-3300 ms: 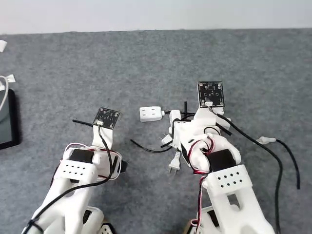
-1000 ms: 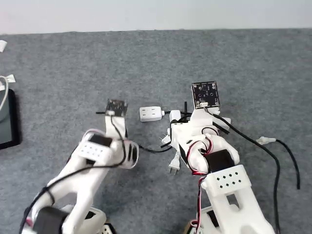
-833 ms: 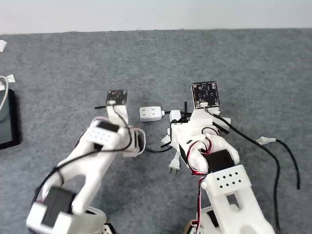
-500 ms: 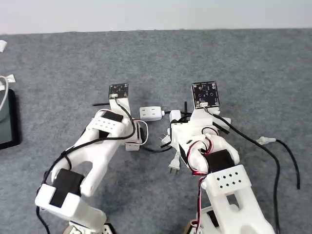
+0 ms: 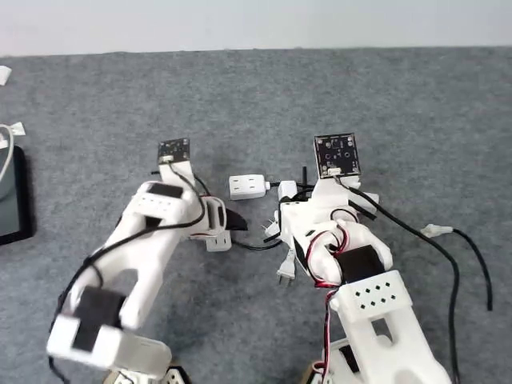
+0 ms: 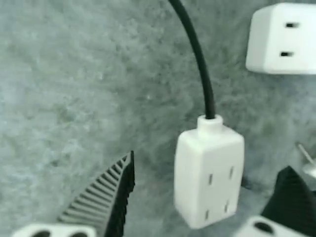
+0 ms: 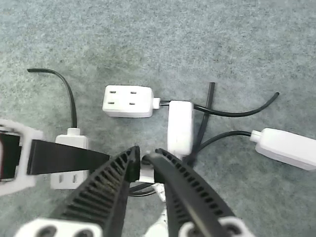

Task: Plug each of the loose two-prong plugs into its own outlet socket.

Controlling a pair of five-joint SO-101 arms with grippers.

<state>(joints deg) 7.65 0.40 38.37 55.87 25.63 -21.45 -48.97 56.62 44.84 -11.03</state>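
A white outlet socket (image 6: pixel 210 173) on a black cord lies between the spread fingers of my open left gripper (image 6: pixel 210 165), without touching them. In the high view that gripper (image 5: pixel 224 230) sits mid-table, left of my right gripper (image 5: pixel 274 228). A second white socket (image 5: pixel 247 186) (image 6: pixel 284 39) (image 7: pixel 128 101) lies just beyond. My right gripper (image 7: pixel 143 160) is shut on a small white two-prong plug (image 5: pixel 270 230) whose prongs point toward the left arm. A loose plug (image 5: pixel 286 270) lies on the mat beside the right arm. Another white plug (image 5: pixel 436 230) (image 7: pixel 289 143) rests farther right on its black cable.
Black cables (image 5: pixel 456 272) loop across the grey mat right of the right arm. A white block (image 7: pixel 180 126) lies by the second socket's cord. A dark flat device (image 5: pixel 12 196) sits at the left edge. The mat's far half is open floor.
My left arm has swung from the left side toward the centre and its open gripper now straddles the corded socket. The right arm has barely moved.
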